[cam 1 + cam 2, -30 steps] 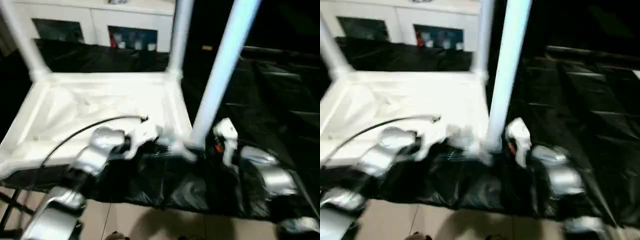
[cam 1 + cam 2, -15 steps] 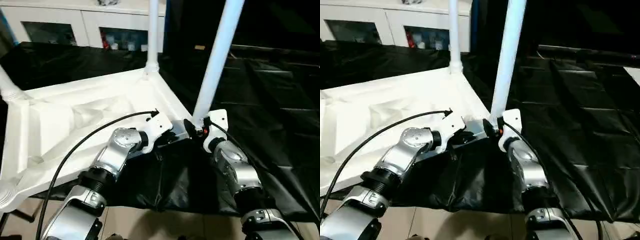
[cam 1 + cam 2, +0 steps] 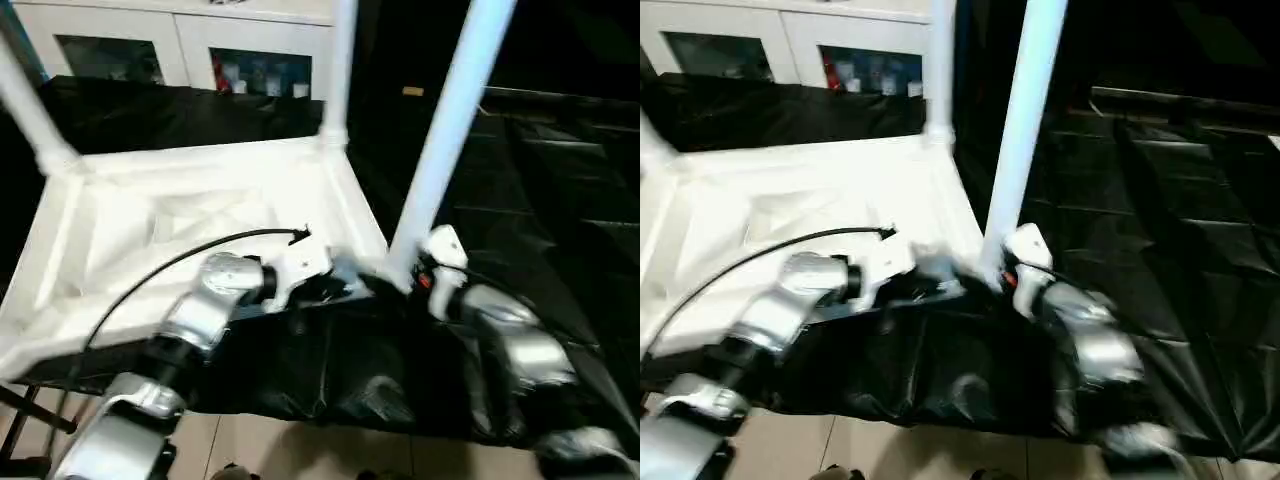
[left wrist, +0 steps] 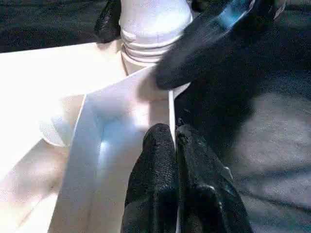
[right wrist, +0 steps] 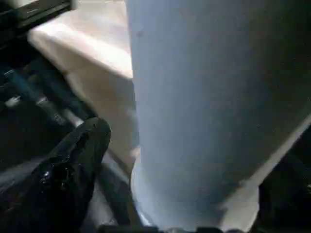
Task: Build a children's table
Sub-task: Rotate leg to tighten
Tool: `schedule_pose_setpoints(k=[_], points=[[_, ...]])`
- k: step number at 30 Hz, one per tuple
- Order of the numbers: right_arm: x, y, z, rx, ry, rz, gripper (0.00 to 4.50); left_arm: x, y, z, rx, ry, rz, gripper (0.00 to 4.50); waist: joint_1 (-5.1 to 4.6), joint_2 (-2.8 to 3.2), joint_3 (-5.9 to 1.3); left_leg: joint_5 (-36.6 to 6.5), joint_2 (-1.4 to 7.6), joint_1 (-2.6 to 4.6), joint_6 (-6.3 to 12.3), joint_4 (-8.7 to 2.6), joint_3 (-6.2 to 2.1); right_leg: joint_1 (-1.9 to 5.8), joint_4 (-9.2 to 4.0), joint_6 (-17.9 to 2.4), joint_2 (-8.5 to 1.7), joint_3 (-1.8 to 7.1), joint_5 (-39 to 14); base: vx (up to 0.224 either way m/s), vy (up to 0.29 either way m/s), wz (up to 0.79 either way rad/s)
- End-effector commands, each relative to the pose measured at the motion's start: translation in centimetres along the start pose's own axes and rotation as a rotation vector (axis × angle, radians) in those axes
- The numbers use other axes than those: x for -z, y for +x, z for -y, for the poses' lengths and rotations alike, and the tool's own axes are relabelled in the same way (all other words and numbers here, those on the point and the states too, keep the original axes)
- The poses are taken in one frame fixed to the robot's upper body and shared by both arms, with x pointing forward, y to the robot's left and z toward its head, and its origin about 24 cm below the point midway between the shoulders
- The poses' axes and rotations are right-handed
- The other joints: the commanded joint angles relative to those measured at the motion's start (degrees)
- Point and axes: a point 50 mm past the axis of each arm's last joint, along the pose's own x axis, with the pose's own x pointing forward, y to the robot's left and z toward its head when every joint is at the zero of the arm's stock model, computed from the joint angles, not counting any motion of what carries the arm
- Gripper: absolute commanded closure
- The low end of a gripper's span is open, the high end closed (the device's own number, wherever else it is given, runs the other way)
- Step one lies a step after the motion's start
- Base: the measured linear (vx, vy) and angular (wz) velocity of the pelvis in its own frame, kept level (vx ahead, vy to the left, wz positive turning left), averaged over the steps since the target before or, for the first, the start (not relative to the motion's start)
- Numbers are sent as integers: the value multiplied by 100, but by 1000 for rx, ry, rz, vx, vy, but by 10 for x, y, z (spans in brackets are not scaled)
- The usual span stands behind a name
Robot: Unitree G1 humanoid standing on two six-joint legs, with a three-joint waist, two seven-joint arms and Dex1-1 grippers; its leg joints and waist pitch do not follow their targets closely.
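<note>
3 white legs [image 3: 447, 140] stand up from the upside-down table top [image 3: 180, 230], which lies on a desk covered with black sheet [image 3: 540, 170]; their upper ends are cut off by the picture edge. The left gripper [image 4: 174, 138] is closed tight, its 2 black fingers pressed together at the thin wall of the top near the corner. The right gripper [image 5: 160, 194] is wide apart around the base of the near leg, not squeezing it; 1 finger [image 5: 73, 165] is visible, the other is hard to make out. A white cabinet [image 3: 200, 45] stands behind.
</note>
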Motion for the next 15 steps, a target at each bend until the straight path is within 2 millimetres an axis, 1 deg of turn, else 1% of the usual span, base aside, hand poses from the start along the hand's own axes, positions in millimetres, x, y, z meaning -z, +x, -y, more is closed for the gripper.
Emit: schedule_pose_setpoints(k=[1,5,6,8,11,13,15], points=[[-2,-3,-14,-188,-39,-29,20,4,3,11,105,6,-4,450,16,-59,-317,-1238,132,30,490,-312,-8,287,-388,-1223,-294,204,-1169,0,0,0],[1,-11,-15,-267,-62,-86,20,5,-2,12,153,19,-12,450,31,-68,-313,-1259,143,19,474,-311,-4,286,-388,-1243,-301,197,-1271,0,0,0],[2,-13,-15,-289,-76,-111,20,6,-5,13,177,21,-16,450,39,-48,-309,-1277,147,25,456,-310,-1,276,-393,-1245,-301,198,-1295,0,0,0],[2,-14,-13,-302,-80,-127,53,7,-7,14,201,31,-20,450,45,-55,-312,-1279,151,23,437,-310,0,277,-385,-1251,-303,196,-1296,0,0,0],[0,-15,-11,-311,-81,-135,67,8,-10,13,222,36,-24,450,52,-53,-327,-1184,151,22,427,-299,2,283,-355,-1310,-295,194,-1097,0,0,0],[-2,-14,-10,-320,-79,-134,91,9,-12,13,233,40,-33,450,60,-54,-324,-1131,149,22,447,-293,10,279,-345,-1346,-291,194,-983,0,0,0],[-3,-13,-11,-324,-80,-133,102,9,-13,13,233,38,-33,450,86,-53,-326,-1077,153,22,465,-288,14,283,-333,-1362,-294,193,-920,0,0,0]])
